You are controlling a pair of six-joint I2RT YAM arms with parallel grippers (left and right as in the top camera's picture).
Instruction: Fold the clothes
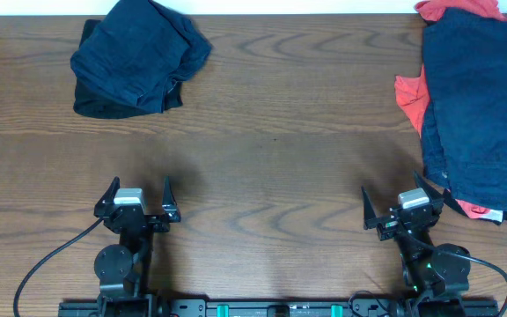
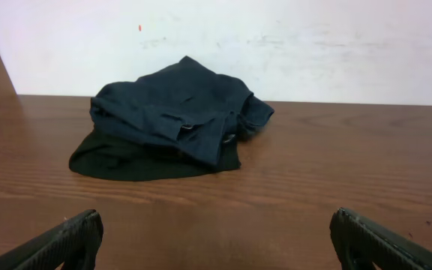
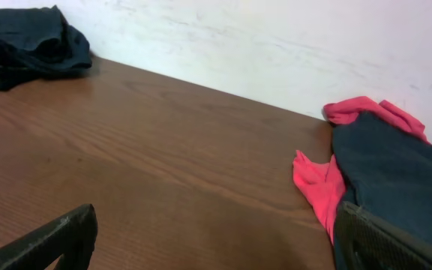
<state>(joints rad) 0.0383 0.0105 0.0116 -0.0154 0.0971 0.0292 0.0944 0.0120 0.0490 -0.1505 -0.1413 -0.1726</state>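
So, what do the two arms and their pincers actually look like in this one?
Both arms are black, with round joint housings. The left arm and right arm each carry a pale grey block behind the pincer. The left pincer and right pincer have two thin, tapered black fingers. A black cable loops from each base. A green light shows on the right arm.

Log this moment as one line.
left gripper jaws open, empty; right gripper jaws open, empty; crumpled navy fabric garment far-left; navy-over-red fabric stack right edge
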